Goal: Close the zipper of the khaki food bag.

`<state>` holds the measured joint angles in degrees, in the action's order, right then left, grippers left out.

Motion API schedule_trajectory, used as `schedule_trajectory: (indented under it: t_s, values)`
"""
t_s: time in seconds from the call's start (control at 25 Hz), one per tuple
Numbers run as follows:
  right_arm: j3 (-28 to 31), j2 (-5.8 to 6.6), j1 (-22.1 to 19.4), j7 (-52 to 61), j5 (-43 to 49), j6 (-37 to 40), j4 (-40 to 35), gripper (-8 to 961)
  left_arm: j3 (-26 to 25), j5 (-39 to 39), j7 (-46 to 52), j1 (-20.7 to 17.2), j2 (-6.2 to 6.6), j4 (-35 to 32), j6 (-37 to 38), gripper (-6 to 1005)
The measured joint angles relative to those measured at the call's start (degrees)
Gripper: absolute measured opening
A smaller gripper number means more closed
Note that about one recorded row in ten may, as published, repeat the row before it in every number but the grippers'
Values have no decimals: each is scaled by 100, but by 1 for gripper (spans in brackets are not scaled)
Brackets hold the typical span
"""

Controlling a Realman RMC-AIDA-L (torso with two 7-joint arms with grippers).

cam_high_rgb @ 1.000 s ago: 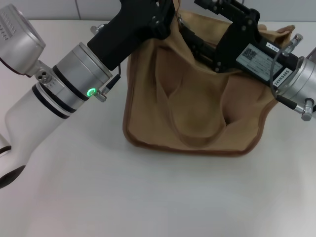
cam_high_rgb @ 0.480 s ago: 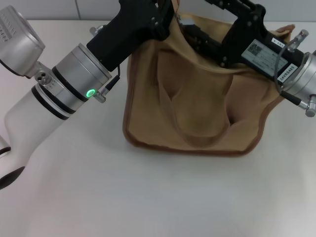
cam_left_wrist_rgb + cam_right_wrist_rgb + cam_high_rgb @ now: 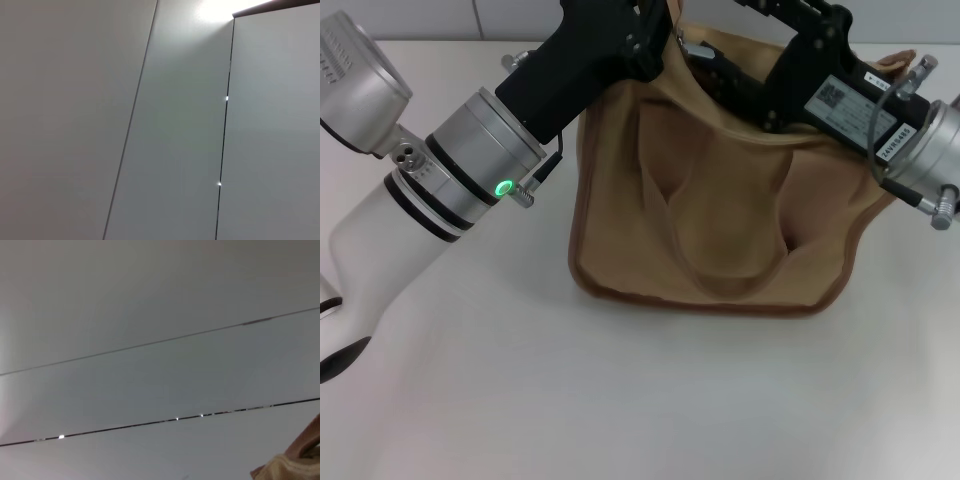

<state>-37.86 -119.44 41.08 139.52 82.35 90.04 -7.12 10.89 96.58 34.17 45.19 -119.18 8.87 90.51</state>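
The khaki food bag [image 3: 720, 220] stands on the white table [image 3: 620, 400] in the head view, with brown trim along its base and a strap handle [image 3: 665, 225] hanging down its front. My left gripper [image 3: 655, 35] is at the bag's top left corner, against the cloth. My right gripper [image 3: 720, 70] reaches from the right across the bag's top opening. The zipper is hidden behind the two grippers. The right wrist view shows only a scrap of the bag's khaki cloth [image 3: 295, 460].
The left arm [image 3: 450, 180] crosses the table's left side and the right arm's wrist [image 3: 930, 150] hangs over the bag's right end. Both wrist views show mostly grey wall panels [image 3: 170, 125]. A wall stands behind the table.
My right gripper has barely moved. The left arm has not moved.
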Motion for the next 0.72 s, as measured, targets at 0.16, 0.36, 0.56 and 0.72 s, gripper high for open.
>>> schedule_trajectory:
  t_s: [0.16, 0.36, 0.56, 0.72]
  values:
    - [-22, -2, 87, -4, 23, 11, 5, 687, 1, 0, 2, 3, 0, 0, -7, 17]
    - [-37, -9, 90, -4, 33, 65, 43, 686, 1, -4, 10, -4, 0, 0, -10, 17]
    - [-41, -15, 27, -4, 90, 53, 89, 685, 1, -10, 26, -4, 0, -2, -16, 17]
    - [-53, -17, 3, -4, 118, 35, 104, 684, 1, -18, 26, 8, 0, -4, -17, 17]
